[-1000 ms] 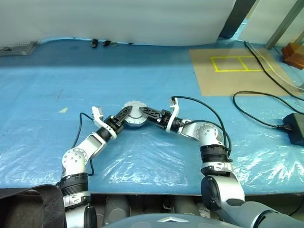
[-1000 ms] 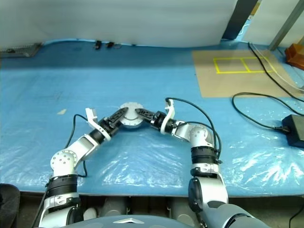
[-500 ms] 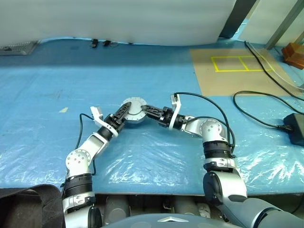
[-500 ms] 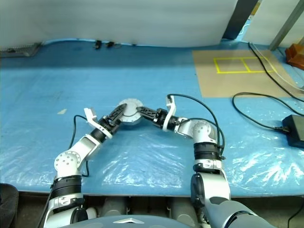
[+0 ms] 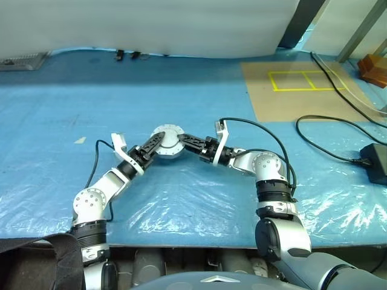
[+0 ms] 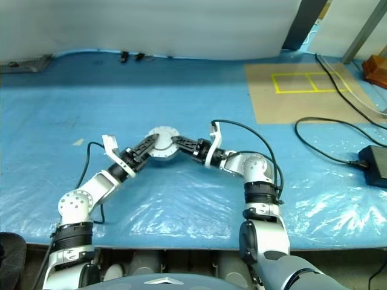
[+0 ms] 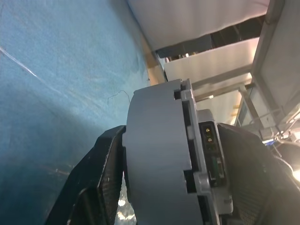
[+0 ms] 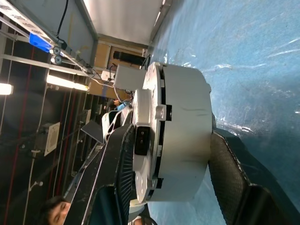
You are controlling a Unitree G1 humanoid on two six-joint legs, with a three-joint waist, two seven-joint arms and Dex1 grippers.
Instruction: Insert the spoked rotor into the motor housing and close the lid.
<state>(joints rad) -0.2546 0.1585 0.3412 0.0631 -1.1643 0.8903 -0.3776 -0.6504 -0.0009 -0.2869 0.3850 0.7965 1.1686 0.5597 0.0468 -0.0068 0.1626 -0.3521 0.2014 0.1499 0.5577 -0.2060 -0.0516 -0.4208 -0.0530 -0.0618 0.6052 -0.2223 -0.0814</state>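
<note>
Big table covered in blue plastic sheeting (image 5: 181,90), white wall panel (image 5: 151,24) at the far edge. Far right there's a cardboard sheet (image 5: 290,90) with yellow tape squares (image 5: 299,80), black cables (image 5: 326,139) snaking nearby.

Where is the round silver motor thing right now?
The motor housing is in the middle of the head views, over the blue sheet, gripped between the left hand and the right hand.

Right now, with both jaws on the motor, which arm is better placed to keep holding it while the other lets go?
Probably left. The left gripper spans the motor housing across its body; the right gripper also grips it.
</note>
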